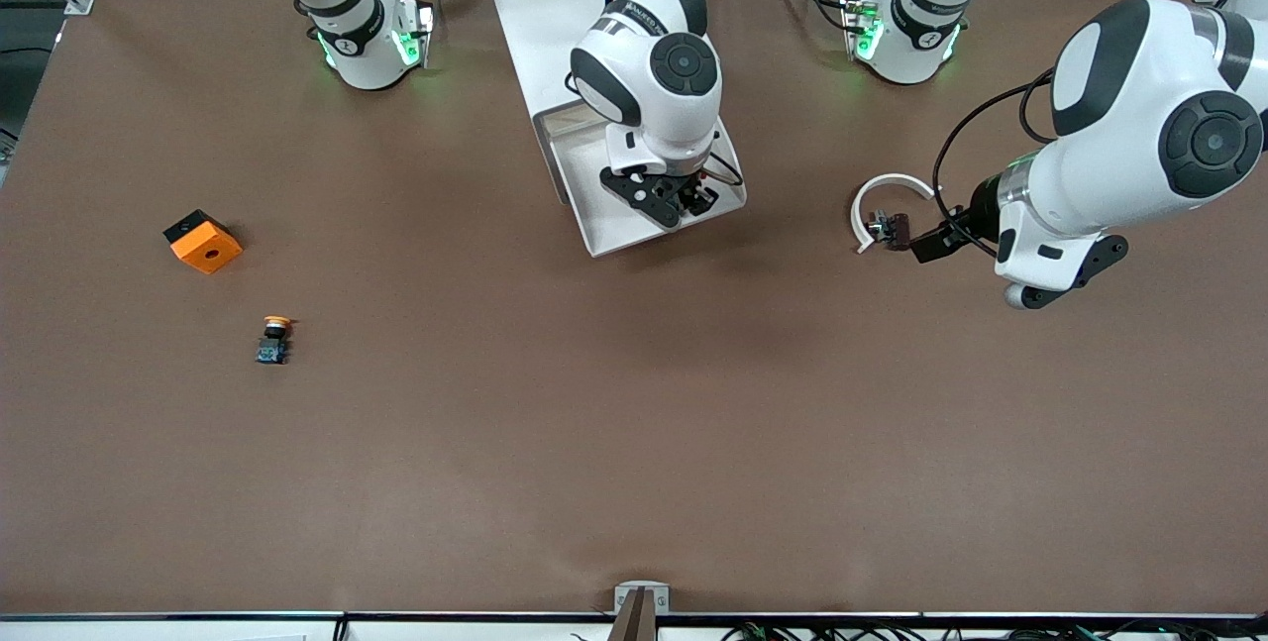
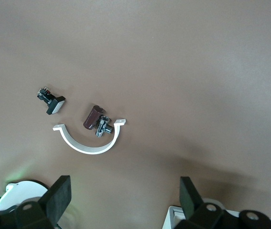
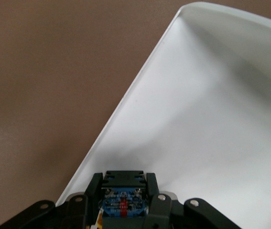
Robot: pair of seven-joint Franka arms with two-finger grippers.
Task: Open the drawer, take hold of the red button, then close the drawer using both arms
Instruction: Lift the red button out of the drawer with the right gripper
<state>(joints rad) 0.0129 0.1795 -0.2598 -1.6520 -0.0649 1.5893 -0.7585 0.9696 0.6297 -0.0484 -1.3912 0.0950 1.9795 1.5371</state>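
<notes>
Right end effector (image 1: 684, 200) is clamped on the button (image 3: 124, 202), over the open drawer (image 1: 604, 225). Button looks tiny, light, rigid; I'd keep the squeeze on its body. Left end effector (image 2: 125, 200) gapes empty, waiting over the worktop (image 1: 634, 423).

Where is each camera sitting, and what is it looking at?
Front view: high across the table, facing both arms; shows the open drawer, the right hand over it and the left hand.
Left wrist view: on the left arm, looking down at a white curved piece; its open fingers show.
Right wrist view: on the right arm, looking into the drawer; its hand holds the button.
Shared: front and left wrist views show the curved piece.
</notes>
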